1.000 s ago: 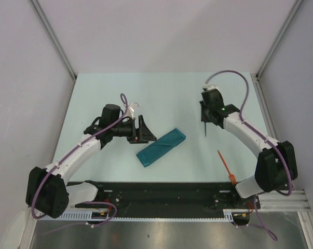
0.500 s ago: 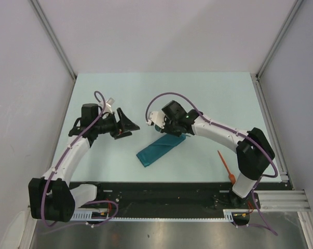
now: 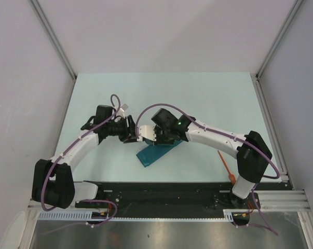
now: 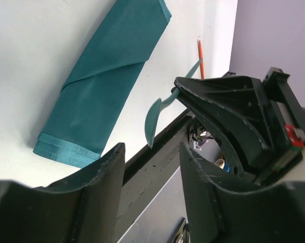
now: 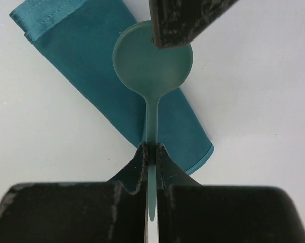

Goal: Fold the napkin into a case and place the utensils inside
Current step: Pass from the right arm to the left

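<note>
Napkin [image 3: 152, 154]: folded case.
Right end effector [image 5: 151, 154]: clamped on teal spoon [image 5: 152, 63], now swung over it.
Left end effector [image 4: 151, 152]: apart, narrowing; handover likely next.

Far end of case [image 3: 154, 153] (overhead) under right arm [image 3: 208, 136]

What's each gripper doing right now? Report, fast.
Left gripper: open, holding nothing.
Right gripper: closed on the spoon handle.

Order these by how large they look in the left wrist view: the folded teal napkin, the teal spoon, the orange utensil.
1. folded teal napkin
2. teal spoon, nearer the camera, so it looks enlarged
3. orange utensil, farther away and partly hidden; its rank against the spoon is unsure
</note>
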`<state>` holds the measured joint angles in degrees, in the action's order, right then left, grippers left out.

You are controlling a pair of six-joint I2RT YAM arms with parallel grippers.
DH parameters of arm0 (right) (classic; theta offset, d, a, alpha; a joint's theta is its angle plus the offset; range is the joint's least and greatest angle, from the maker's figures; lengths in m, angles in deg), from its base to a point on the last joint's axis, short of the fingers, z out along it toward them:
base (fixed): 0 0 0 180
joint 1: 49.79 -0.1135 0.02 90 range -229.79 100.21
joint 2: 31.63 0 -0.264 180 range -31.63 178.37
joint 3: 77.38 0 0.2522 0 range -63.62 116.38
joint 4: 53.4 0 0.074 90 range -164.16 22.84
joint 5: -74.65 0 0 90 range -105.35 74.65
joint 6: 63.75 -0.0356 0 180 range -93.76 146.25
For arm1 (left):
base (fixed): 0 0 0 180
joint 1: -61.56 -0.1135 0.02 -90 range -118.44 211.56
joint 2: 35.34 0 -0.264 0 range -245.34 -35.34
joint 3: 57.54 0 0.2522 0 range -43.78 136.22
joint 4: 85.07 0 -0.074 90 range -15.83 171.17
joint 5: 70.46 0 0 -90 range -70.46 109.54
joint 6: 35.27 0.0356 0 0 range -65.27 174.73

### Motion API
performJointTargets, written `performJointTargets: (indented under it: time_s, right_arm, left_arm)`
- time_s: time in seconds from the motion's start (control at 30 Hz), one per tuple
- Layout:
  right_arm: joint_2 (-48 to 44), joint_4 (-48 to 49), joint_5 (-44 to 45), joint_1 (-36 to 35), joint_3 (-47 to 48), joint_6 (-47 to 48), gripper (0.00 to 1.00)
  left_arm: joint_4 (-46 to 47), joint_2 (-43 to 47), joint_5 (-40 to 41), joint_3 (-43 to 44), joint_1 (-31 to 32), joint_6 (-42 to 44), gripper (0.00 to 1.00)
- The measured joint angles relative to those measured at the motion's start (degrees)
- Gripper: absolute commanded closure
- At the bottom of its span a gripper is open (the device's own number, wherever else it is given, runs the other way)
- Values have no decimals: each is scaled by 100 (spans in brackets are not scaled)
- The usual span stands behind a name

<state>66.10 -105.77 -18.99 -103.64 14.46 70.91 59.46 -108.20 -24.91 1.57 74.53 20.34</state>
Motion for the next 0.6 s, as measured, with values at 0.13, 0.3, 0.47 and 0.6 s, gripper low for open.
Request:
performJointTargets:
  time_s: [0.13,0.3,0.47,0.6]
  right_arm:
    - [0,-17,-17,-74,0,46,100]
    - [0,-15,-31,-138,4,66,100]
    - [0,-4,-33,-225,4,61,80]
    - [-50,238,-35,-212,-85,-61,34]
  left_arm:
    - [17,-170,66,0,120,4,53]
    - [17,-227,85,-2,210,24,63]
    - [57,-323,94,-17,269,35,98]
    - [85,-348,144,-74,275,42,100]
